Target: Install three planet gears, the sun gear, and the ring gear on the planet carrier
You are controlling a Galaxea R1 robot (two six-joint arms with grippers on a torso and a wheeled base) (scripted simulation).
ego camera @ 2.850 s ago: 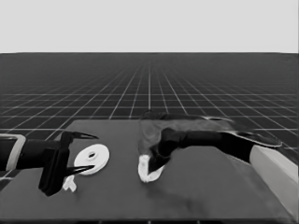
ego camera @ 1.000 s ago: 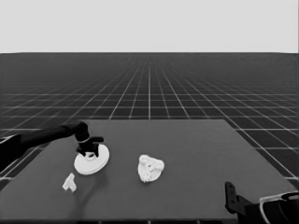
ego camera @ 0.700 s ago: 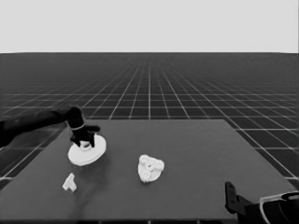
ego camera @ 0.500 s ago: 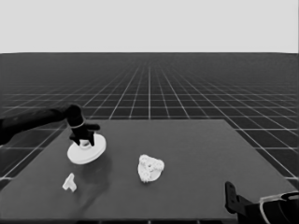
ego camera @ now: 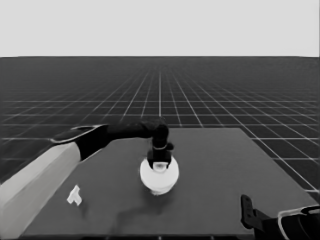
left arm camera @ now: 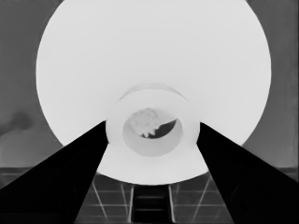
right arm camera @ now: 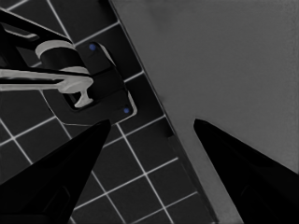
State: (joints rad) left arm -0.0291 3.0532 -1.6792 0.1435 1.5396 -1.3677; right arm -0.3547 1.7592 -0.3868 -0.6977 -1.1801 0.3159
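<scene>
My left gripper (ego camera: 159, 161) is out over the middle of the table, shut on the raised centre hub of the ring gear (ego camera: 160, 177), the larger round part. That disc fills the left wrist view (left arm camera: 154, 60), with a black finger on each side of the hub. Through the hub's hole a bit of toothed white planet gear (left arm camera: 145, 122) shows below. The planet carrier is hidden under the ring gear. I cannot tell whether the ring gear rests on it or hangs just above. My right gripper (ego camera: 248, 214) is parked at the lower right corner, open and empty.
A thin white piece (ego camera: 75, 195) lies near the table's front left. The left arm's pale grey part (ego camera: 35, 180) fills the lower left corner. The right wrist view shows the table's corner (right arm camera: 224, 70), the floor grid and dark machinery (right arm camera: 93, 84) past the edge.
The left gripper has carried the ring gear from the table's left end to the middle, over the spot where the smaller round part with gears lay. The right arm had withdrawn earlier and stays parked.
</scene>
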